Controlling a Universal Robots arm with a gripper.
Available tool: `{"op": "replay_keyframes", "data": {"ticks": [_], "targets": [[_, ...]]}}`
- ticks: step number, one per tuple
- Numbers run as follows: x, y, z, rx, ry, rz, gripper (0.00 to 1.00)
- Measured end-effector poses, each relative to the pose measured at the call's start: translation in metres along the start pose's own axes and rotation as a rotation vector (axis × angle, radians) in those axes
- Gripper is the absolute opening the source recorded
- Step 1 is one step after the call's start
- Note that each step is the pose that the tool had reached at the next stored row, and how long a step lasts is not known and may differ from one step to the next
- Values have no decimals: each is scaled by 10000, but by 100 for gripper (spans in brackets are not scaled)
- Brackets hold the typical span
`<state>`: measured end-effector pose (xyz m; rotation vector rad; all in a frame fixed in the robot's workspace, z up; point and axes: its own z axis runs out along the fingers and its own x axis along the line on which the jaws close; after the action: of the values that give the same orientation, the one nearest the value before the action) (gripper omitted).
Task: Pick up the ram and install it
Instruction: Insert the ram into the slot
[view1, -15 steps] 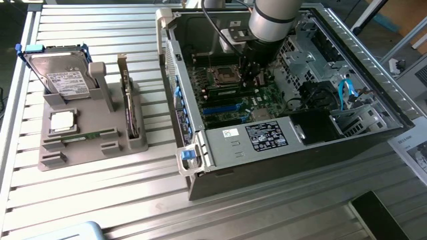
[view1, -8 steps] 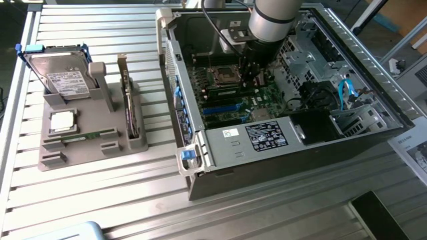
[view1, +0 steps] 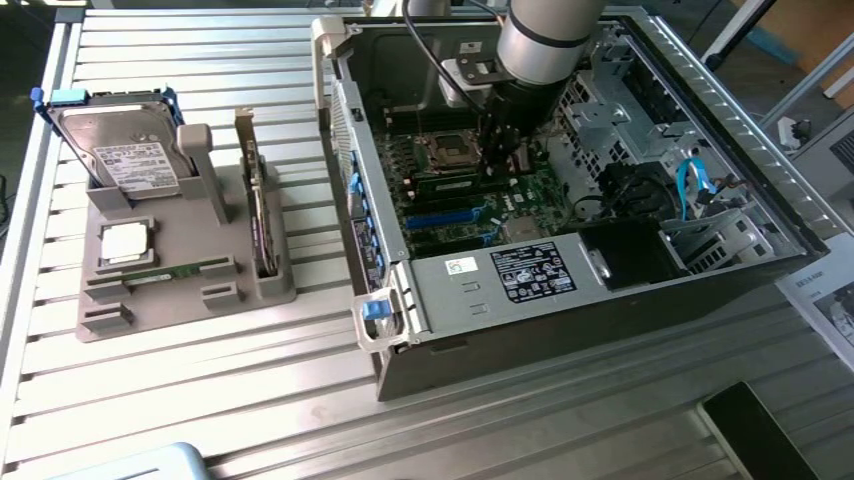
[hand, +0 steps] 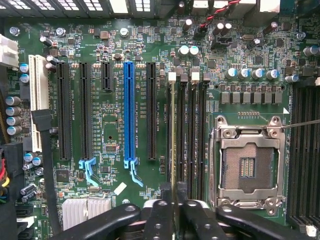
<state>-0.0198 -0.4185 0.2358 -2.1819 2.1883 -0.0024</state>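
While the ram (hand: 173, 130) stands on edge in a memory slot on the motherboard (hand: 115, 200), the install looks close to done. My gripper (hand: 173, 195) straddles one end, and I cannot tell whether it clamps the stick or is released.

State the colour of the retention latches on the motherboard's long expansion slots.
The retention latches are light blue, clearest in the wrist view.
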Motion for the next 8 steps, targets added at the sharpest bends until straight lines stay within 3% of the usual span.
{"op": "replay_keyframes", "data": {"ticks": [1, 2, 8], "targets": [[0, 0, -1, -1, 2, -1, 19], [0, 0, -1, -2, 2, -1, 26], [1, 0, -1, -2, 3, -1, 26]]}}
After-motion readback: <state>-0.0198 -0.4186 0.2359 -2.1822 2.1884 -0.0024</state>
